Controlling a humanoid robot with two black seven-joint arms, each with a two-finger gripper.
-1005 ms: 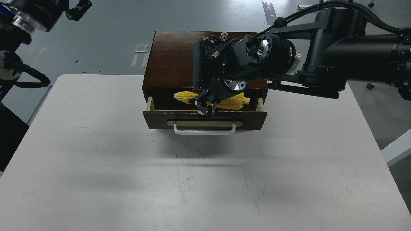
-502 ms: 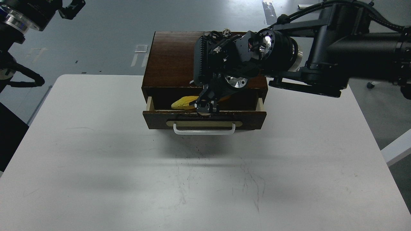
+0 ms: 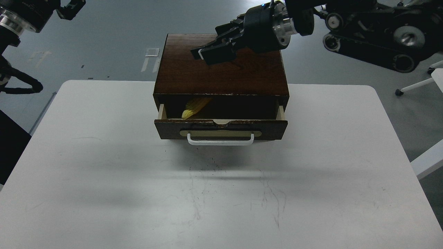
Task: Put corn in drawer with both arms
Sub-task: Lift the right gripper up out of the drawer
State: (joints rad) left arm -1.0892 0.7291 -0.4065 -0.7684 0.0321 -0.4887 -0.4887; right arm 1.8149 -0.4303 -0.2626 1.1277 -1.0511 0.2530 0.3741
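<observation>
Our right gripper hangs above the wooden box, holding nothing, its fingers wide open, though we cannot tell the finger spacing of our left gripper, while the corn lies tilted inside the open drawer.

Both arms are black. The right arm carries a polished silver wrist ring, round joint housings with silver centres and blocky black fingers. The left arm shows a silver ring and a looping black cable.
</observation>
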